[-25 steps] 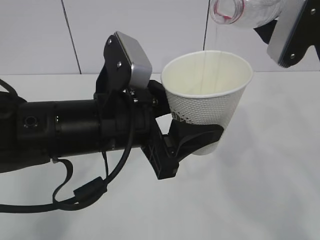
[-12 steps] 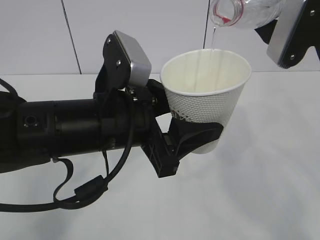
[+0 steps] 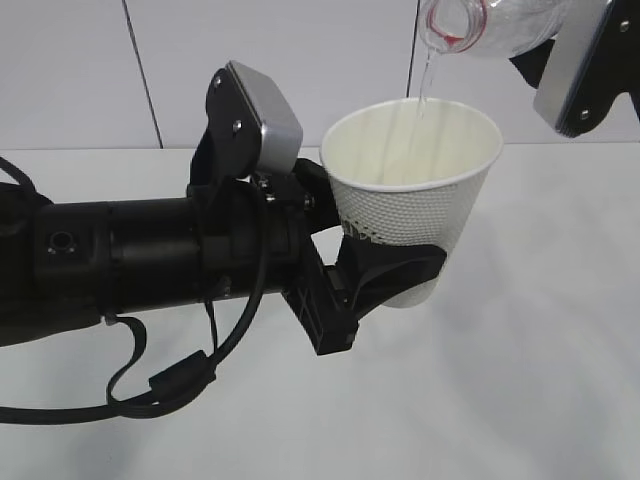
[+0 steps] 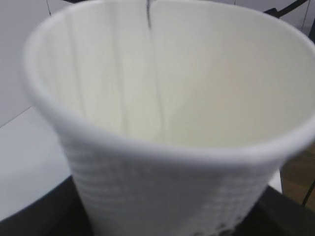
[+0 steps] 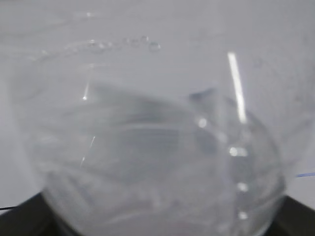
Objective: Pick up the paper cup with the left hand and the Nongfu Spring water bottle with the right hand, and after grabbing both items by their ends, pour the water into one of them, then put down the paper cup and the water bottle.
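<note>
At centre frame the left gripper (image 3: 400, 275) is clamping the cup (image 3: 415, 205) by its base, while at upper right the right gripper (image 3: 585, 60) is gripping the tilted bottle (image 3: 480, 25), and water (image 3: 424, 85) is streaming just inside the far rim. The stream is falling so close to the rim that any drift of either arm, or a steeper tilt, is likely to spill it.

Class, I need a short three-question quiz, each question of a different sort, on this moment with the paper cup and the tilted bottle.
1. True or false: the paper cup stands on the table.
2. What holds the cup? A) the left tool gripping its lower part; B) a human hand; C) a wire stand.
3. Fill in: a thin stream of water falls from the mouth of the Nongfu Spring water bottle into the ____.

Key: 1 false, it is held in the air; 2 A; 3 cup.
</note>
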